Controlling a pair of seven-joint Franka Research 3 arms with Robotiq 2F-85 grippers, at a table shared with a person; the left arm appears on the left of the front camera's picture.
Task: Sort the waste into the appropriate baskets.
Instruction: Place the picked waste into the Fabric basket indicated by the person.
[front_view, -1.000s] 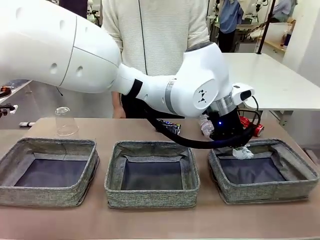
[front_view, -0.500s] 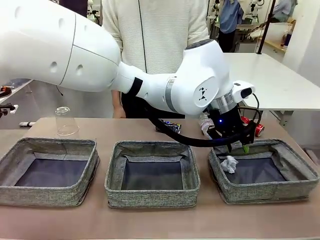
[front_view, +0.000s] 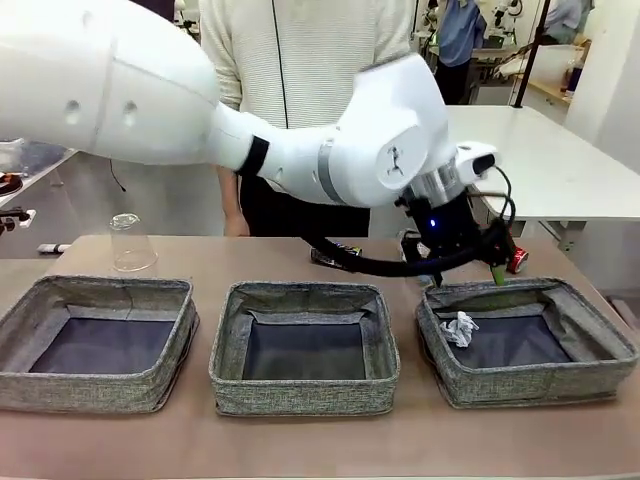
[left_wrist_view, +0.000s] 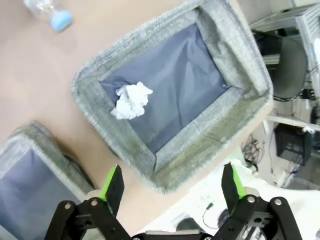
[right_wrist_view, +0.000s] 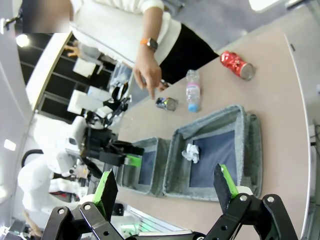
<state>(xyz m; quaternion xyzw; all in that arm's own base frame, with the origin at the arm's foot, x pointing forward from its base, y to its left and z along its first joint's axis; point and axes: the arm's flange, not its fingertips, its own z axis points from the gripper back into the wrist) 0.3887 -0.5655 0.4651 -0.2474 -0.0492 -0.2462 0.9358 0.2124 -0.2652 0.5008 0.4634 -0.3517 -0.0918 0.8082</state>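
Wad (front_view: 459, 328) dropped into right basket (front_view: 600, 372); left gripper (left_wrist_view: 172, 181) lifted, jaws apart; right gripper (right_wrist_view: 165, 181) also open.

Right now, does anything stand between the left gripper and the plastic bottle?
A basket wall does. The left gripper, open, hangs above the basket holding the paper wad; the bottle lies on bare table beyond its wall.

On the bench: three baskets (front_view: 95, 388) (front_view: 305, 392) (front_view: 530, 385); one paper wad (front_view: 459, 328); one clear cup (front_view: 131, 243); two cans, a red can (right_wrist_view: 237, 65) and a dark can (right_wrist_view: 166, 103); one bottle (right_wrist_view: 192, 90).
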